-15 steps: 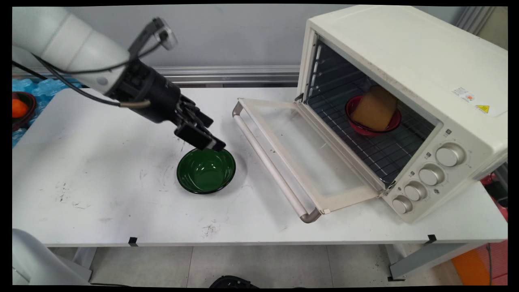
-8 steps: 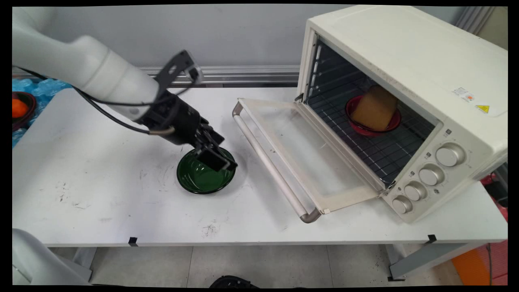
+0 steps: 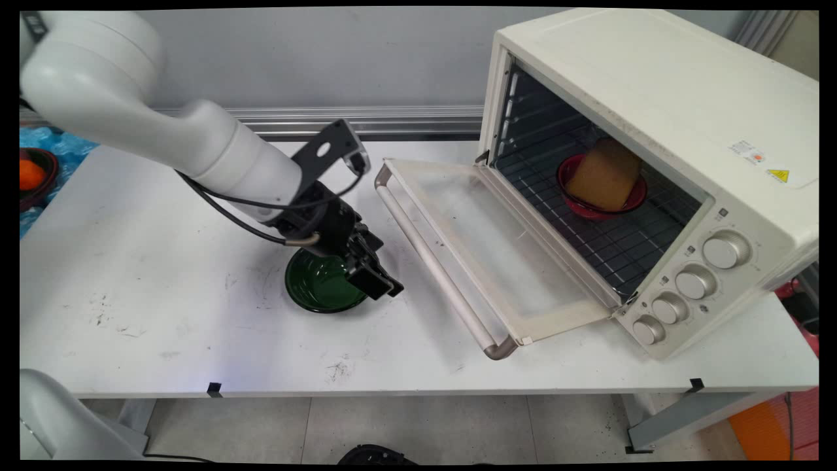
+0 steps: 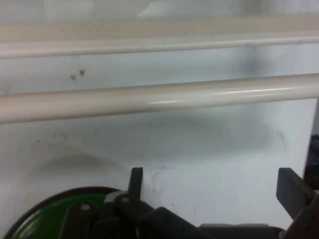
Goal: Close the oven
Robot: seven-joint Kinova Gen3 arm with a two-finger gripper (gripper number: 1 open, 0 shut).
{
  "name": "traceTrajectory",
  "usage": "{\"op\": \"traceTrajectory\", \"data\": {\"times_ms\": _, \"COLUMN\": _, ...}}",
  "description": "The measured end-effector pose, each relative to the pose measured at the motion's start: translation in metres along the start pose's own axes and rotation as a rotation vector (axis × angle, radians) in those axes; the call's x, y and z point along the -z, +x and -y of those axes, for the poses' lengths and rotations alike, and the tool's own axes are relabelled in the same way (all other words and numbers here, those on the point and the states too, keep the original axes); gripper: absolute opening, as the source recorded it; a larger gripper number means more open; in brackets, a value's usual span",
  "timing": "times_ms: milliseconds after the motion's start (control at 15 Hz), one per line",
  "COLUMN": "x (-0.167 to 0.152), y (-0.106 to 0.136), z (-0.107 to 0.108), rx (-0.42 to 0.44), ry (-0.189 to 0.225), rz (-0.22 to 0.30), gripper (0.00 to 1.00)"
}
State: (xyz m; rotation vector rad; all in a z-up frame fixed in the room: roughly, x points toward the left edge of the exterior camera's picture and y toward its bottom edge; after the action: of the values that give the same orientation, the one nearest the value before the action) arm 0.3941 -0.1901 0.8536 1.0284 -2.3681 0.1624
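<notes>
A dark green bowl (image 3: pixel 317 288) stands on the white table (image 3: pixel 163 314), left of the oven door. My gripper (image 3: pixel 384 286) hangs low over the bowl's right rim, tilted down and to the right, fingers spread with nothing between them. In the hand view the gripper (image 4: pixel 214 185) is open: the left fingertip (image 4: pixel 135 178) stands just past the green bowl (image 4: pixel 55 215) at the bottom left, and the right fingertip (image 4: pixel 291 190) is over bare table. Whether a finger touches the rim I cannot tell. The door's handle bar (image 4: pixel 159 97) runs across ahead of the fingers.
A cream toaster oven (image 3: pixel 654 131) stands at the right with its glass door (image 3: pixel 497 255) folded down onto the table, handle (image 3: pixel 431 261) close to the gripper. On the oven's rack sits a red bowl (image 3: pixel 579 201) with a brown block (image 3: pixel 605 173). An orange fruit (image 3: pixel 29 173) lies at the far left.
The arm has come down and to the right. The gripper went from above the bowl's far rim, across the bowl, to its right rim beside the door handle. The bowl has stayed put.
</notes>
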Motion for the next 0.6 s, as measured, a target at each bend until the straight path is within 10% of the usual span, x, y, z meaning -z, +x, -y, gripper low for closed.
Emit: {"op": "traceTrajectory", "data": {"times_ms": 600, "x": -0.043, "y": 0.008, "z": 0.007, "rx": -0.038, "ry": 0.027, "rz": 0.018, "gripper": 1.0}}
